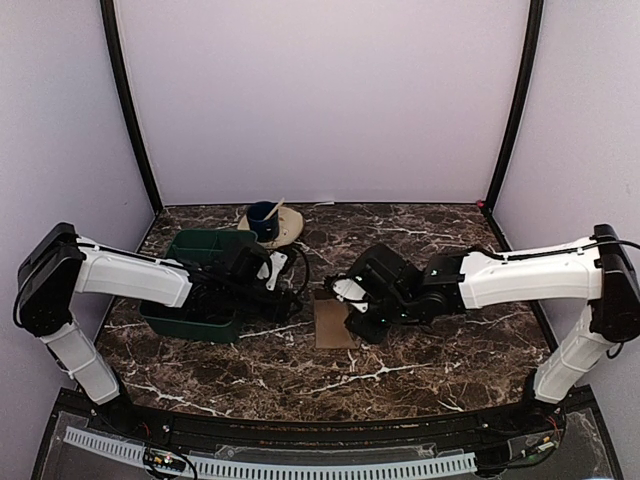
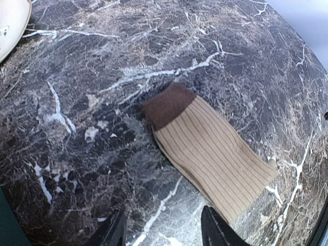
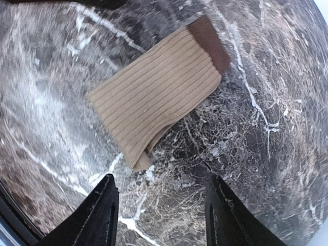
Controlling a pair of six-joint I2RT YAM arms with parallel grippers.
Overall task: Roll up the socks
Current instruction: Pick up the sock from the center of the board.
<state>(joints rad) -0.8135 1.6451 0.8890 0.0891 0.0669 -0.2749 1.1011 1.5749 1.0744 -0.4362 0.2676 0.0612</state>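
Here we go: the socks (image 1: pixel 333 323) lie flat and unrolled on the marble table (image 1: pixel 430 365), just beside the green bin (image 1: pixel 190 328) on its right-arm side. The left gripper (image 2: pixel 163 233) hovers between bin and socks, jaws half open with nothing in them. The right gripper (image 3: pixel 164 212) hangs beyond the socks from the bin, likewise released and empty.

The danger, as I read it, is that a lower layer peeks out at one corner in the right wrist view, so the stack looks slightly skewed. A pinch could catch only the top layer and the roll would come out crooked. Floppy cloth may also slide on smooth marble instead of curling. With both claws this near the bin, the left arm could clip it.
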